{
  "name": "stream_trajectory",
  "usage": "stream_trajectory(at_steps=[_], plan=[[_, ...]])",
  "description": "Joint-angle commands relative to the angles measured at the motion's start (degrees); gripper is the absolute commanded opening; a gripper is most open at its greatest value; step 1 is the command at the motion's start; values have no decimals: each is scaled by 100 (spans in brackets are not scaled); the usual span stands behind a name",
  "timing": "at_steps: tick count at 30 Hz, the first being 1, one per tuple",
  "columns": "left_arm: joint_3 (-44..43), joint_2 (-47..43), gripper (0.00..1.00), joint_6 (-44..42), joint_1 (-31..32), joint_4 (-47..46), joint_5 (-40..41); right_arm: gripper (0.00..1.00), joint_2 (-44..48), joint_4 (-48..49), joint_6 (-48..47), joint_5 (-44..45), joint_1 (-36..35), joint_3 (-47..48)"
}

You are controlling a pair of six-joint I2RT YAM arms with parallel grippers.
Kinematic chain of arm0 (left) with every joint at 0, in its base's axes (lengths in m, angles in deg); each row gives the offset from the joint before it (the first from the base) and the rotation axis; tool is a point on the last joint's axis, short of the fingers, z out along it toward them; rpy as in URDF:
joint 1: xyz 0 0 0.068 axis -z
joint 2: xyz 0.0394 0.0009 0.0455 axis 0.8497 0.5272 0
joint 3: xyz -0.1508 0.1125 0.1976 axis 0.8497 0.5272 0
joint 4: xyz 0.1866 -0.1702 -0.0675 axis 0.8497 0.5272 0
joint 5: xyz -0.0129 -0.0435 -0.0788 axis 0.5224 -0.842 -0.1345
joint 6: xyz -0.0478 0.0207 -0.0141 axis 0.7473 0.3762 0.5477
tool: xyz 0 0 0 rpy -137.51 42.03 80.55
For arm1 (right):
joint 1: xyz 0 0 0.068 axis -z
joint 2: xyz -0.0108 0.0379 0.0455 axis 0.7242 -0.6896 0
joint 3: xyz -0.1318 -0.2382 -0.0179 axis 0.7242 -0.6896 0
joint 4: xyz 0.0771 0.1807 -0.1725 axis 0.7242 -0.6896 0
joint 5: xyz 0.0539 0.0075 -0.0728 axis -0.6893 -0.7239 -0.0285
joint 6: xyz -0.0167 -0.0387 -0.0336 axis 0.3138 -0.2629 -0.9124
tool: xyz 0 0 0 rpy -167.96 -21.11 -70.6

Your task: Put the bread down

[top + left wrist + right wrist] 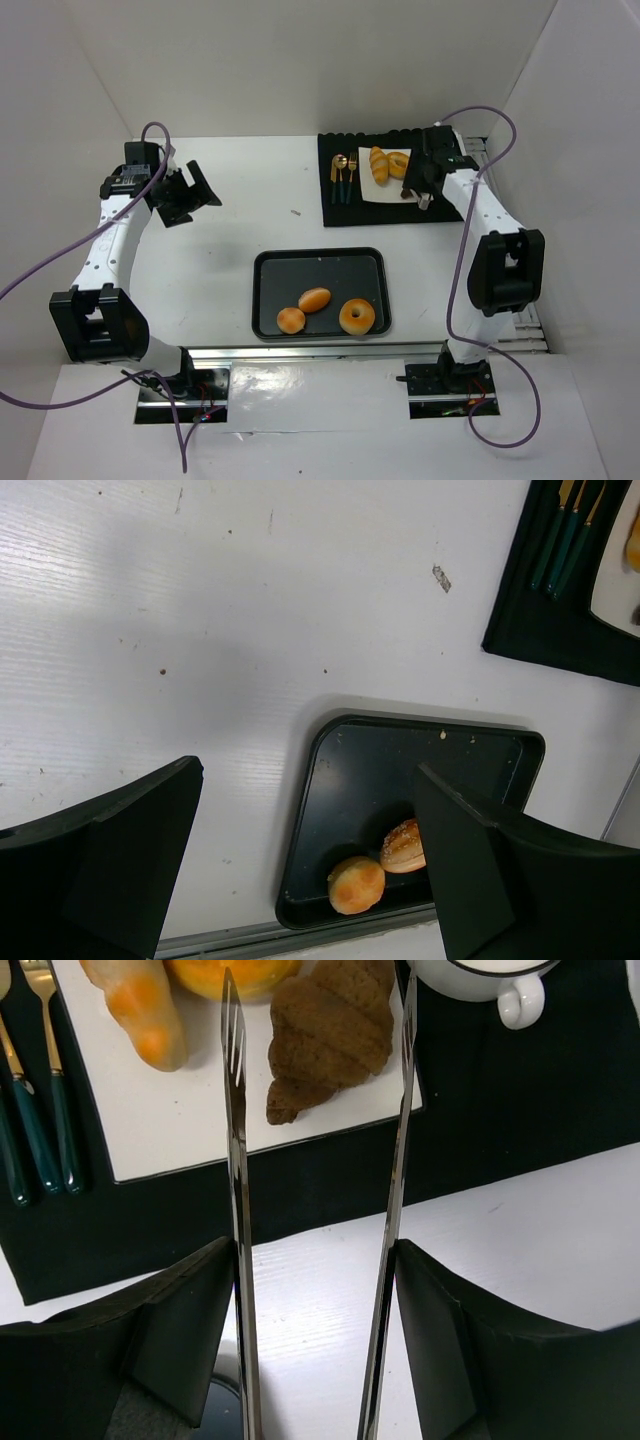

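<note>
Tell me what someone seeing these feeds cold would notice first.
First, the metal tongs held in the right gripper. In the wrist view their open tips straddle a dark brown croissant on the white plate at the far right. Next, the black tray, low and central in the top view, holds a round bun, an oval roll and a golden ring.

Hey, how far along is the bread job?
About halfway, if the plate is the goal. Done: the long roll, a ring and the croissant lie on the plate. In hand: the right gripper holds the tongs, open, tips either side of the croissant. Left: the oval roll, the round bun and the other ring sit in the tray. The left gripper hangs open.
</note>
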Motion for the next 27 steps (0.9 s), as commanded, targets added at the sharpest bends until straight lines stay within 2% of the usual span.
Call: stream_trajectory(at_steps=[1, 7, 10, 16, 18, 22, 27], plan=[[-214, 21, 99, -56, -40, -99, -95, 71, 565, 13, -19, 147, -20, 305], [-214, -32, 99, -56, -40, -99, -95, 66, 1039, -242, -133, 218, -283, 481], [-214, -32, 99, -56, -40, -99, -95, 65, 1093, -357, -422, 157, -643, 533], [-214, -32, 99, -56, -40, -99, -95, 65, 1234, 564, -977, -344, -1767, 59], [-214, -84, 99, -56, -40, -99, -42, 65, 1015, 715, -1047, -344, -2231, 190], [-153, -137, 99, -56, -40, -99, -42, 65, -238, 979, -1047, -265, -2708, 963], [-153, -137, 99, -56, -40, -99, 19, 65, -1603, 1549, -802, -116, -2779, 2158]])
